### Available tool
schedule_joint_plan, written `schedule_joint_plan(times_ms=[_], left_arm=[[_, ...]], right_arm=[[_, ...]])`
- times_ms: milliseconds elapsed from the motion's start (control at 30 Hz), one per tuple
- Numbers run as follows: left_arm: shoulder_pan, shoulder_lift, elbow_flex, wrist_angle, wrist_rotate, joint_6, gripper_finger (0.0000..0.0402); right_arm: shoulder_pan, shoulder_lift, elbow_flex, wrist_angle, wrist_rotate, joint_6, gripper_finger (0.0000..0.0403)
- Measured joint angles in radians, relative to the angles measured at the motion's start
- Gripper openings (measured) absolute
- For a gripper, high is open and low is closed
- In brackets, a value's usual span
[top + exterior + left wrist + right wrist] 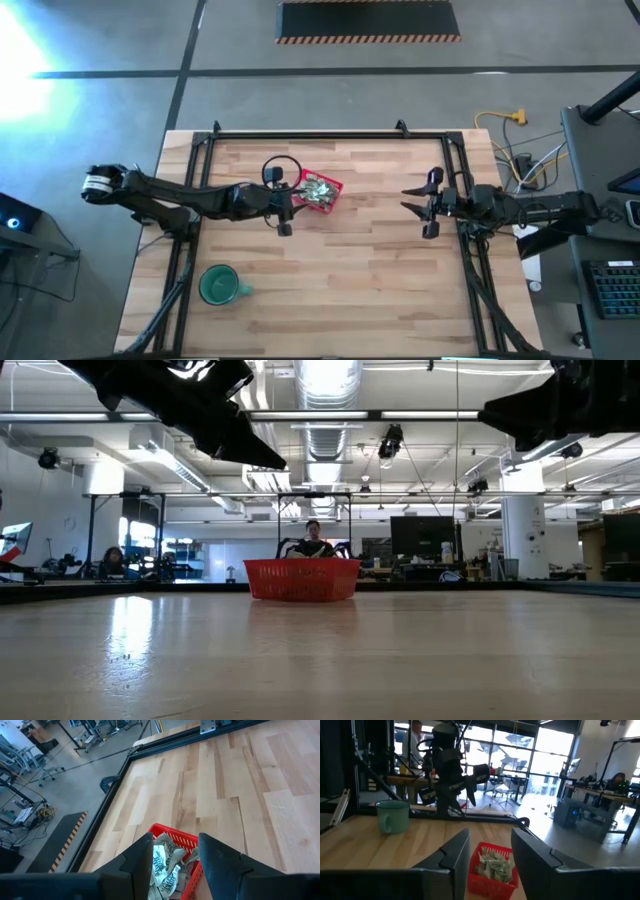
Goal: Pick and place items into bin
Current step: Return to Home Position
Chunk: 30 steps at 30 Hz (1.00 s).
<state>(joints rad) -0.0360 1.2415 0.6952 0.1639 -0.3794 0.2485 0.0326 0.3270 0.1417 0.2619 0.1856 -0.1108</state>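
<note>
On the near left of the table [350, 290] stands one green mug [218, 285], well apart from the work. To its right and farther, the left gripper [176, 840] hangs in the air just beside the left edge of the red basket [300, 582]. Its fingers are only partly open and nothing is between them.

The basket sits on the table a little left of centre, toward the far side. The wrapped packets [318, 190] lie in it as one heap.

Farther right, well apart from the basket, the right gripper [408, 199] points toward it, also only partly open and empty.

The step in hand looks like the retreat to the rest pose. For the left arm I would first go straight up and only then draw back to the left. In this way a finger does not catch the mesh rim and drag or tip the light basket. The jaws can remain open, since there is nothing to carry. The right arm has free space around it.

Count: one mug, one basket, two arms. The packets overlap too much to count exactly, but there are many. I see no loose packet on the wood.
</note>
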Motion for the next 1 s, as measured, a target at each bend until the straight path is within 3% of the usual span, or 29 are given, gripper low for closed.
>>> schedule_joint_plan(times_ms=[567,1000], left_arm=[[0.002,0.000,-0.002,-0.001,0.000,0.002,0.0141],[0.002,0.000,-0.003,-0.001,0.000,0.003,0.0141]], right_arm=[[0.000,-0.143,0.081,-0.288,-0.006,0.068,0.0127],[0.041,-0.228,0.021,-0.269,-0.055,0.045,0.0132]])
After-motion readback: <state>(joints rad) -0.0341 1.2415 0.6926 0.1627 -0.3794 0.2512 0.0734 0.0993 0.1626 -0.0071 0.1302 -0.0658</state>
